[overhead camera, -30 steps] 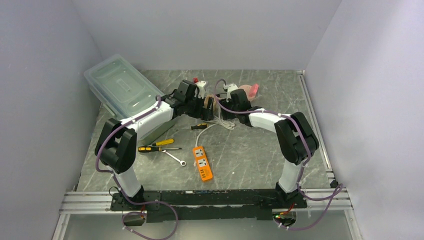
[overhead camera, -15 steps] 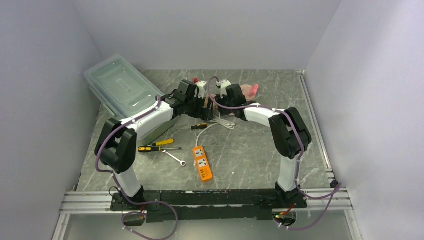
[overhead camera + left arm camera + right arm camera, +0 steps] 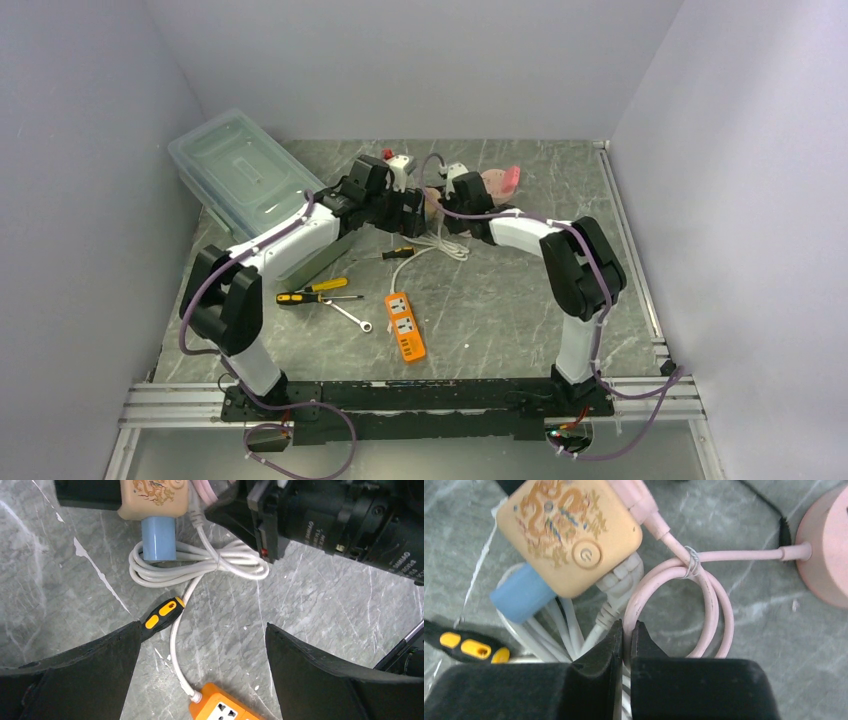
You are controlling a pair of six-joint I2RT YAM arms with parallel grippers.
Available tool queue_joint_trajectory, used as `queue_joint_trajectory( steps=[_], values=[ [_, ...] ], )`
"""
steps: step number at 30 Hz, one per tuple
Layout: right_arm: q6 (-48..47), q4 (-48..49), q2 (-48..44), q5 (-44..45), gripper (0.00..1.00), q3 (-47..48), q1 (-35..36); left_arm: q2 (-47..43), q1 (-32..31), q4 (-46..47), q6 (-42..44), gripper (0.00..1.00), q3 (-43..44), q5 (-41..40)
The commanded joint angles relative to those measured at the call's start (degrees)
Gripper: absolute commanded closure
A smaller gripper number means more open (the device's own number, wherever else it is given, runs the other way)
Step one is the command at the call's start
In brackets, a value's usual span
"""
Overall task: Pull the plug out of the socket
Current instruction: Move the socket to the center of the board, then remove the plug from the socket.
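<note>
A tan cube socket (image 3: 569, 535) with a dragon print lies at the back of the table, a blue cylinder (image 3: 521, 592) sticking out of it. A pink plug (image 3: 640, 497) and a white plug (image 3: 621, 580) both sit in it. My right gripper (image 3: 626, 630) is shut on the looped pink cable (image 3: 706, 595) just below the socket. My left gripper (image 3: 202, 627) hovers open over the table, nothing between its fingers (image 3: 90, 675). The socket (image 3: 155, 497) shows at the top of its view. Seen from above, both grippers (image 3: 425, 210) meet at the socket.
The white cable (image 3: 200, 565) coils beside the socket and runs to an orange power strip (image 3: 405, 325). Screwdrivers (image 3: 315, 290) and a wrench (image 3: 352, 316) lie front left. A clear plastic box (image 3: 245, 175) stands back left. A pink device (image 3: 824, 555) sits at the cable's end.
My right gripper has closed onto the pink cable. The left arm has risen a little, staying open.
</note>
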Motion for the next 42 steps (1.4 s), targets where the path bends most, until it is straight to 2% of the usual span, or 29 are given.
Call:
queue_joint_trajectory(
  steps=[1,9,15,16,20,24,32,37,42],
  values=[
    [7.0,-8.6,-5.7,1.6,1.0,-6.0,-0.1,-2.9,0.0,1.4,0.4,0.02,0.9,-0.1],
    [18.5,-15.9,-21.1,2.2,1.0,-17.7,5.5,-0.9,0.0,1.0,-0.8,0.02,1.4,2.5],
    [29.1,-15.7,-32.7,1.5,0.99,-28.8,10.5,-2.2,0.0,-0.5,-1.6,0.02,1.8,4.8],
    [29.5,-16.1,-34.1,1.5,0.92,-29.6,10.5,-2.8,0.0,-0.8,-1.4,0.02,1.5,4.6],
    [27.4,-19.4,-38.4,4.9,0.48,-28.5,10.6,-6.2,-0.1,-1.9,0.0,0.02,-0.8,2.7],
    [19.7,-18.9,-40.3,5.8,0.25,-25.1,10.7,-8.3,0.0,-1.5,0.2,0.02,-4.4,1.9],
    [4.1,-3.6,-37.2,2.7,0.06,-23.5,10.6,-7.5,0.1,-2.6,0.2,0.02,-3.6,2.7],
    [3.2,-0.4,-29.9,2.9,0.05,-19.6,11.1,-6.5,0.5,-2.5,-1.1,0.02,-3.2,5.3],
    [1.3,4.7,-25.5,1.5,0.05,-19.9,12.1,-6.4,0.7,-2.5,-1.9,0.02,-3.1,6.2]
  ],
)
